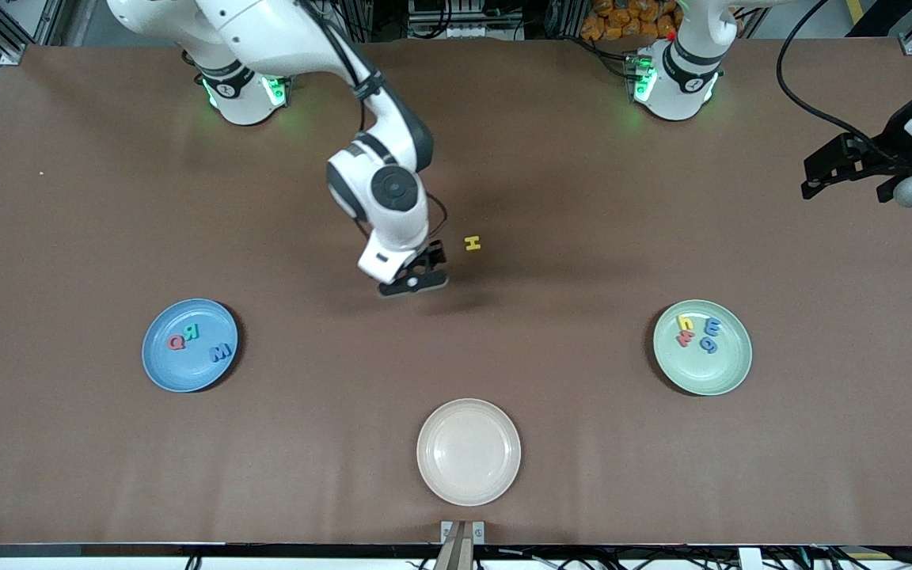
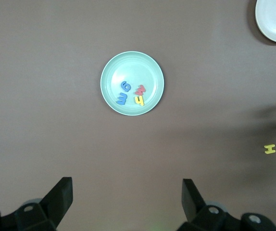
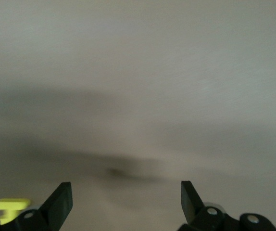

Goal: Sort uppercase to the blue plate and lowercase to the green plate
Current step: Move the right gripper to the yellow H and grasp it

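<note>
**Yellow H lying alone on the table, both grippers wide and empty**

Seen from high across a brown table [image 1: 503,158]. Toward the right arm's end, a blue plate [image 1: 161,366] holding three capitals: red Q [image 1: 176,342], teal-green R [image 1: 191,330], blue M [image 1: 219,352]. Toward the left arm's end, a green plate [image 1: 721,380] holding four lowercase letters: yellow h [image 1: 685,322], red x- or k-like letter, blue m- or w-like letter, blue g-like letter [image 1: 708,344], clustered close together. Between the two and nearest the front camera, an empty-looking cream plate [image 1: 468,451]. Out on the bare table near the middle, farther from the camera than all three plates, the yellow H [image 1: 472,244], flat and untouched.

Right gripper [image 1: 416,277] low over the table just beside the H, fingers spread wide, nothing between them. Left gripper [image 1: 808,186] waiting high at the left arm's end of the table, fingers [image 2: 61,195] likewise wide apart and empty.
</note>
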Motion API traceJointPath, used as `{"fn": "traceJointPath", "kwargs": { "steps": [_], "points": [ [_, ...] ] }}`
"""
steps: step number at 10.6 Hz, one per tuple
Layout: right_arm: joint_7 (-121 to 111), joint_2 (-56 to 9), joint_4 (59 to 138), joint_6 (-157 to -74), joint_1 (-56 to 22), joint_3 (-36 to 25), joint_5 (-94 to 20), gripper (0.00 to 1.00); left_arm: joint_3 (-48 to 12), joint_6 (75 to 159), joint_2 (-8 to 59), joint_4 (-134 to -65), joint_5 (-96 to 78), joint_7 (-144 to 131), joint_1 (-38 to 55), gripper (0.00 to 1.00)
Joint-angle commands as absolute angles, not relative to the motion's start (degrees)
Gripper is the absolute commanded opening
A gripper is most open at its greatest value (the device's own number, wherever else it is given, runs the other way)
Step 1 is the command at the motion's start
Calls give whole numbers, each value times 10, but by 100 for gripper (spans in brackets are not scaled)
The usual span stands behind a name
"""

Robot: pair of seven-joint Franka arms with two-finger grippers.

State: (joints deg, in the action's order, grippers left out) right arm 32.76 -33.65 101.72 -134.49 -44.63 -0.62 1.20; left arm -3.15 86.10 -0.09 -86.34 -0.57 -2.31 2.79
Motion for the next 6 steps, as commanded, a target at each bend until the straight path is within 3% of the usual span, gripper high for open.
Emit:
{"fn": "traceJointPath", "kwargs": {
  "steps": [1,6],
  "points": [
    [401,-354,1016,-1394,-447,31,13,100,-33,855,-11,-862,7,-33,27,100],
    [503,-387,990,-1402,-480,51,12,100,-34,855,-11,-863,6,-45,28,100]
  ]
}}
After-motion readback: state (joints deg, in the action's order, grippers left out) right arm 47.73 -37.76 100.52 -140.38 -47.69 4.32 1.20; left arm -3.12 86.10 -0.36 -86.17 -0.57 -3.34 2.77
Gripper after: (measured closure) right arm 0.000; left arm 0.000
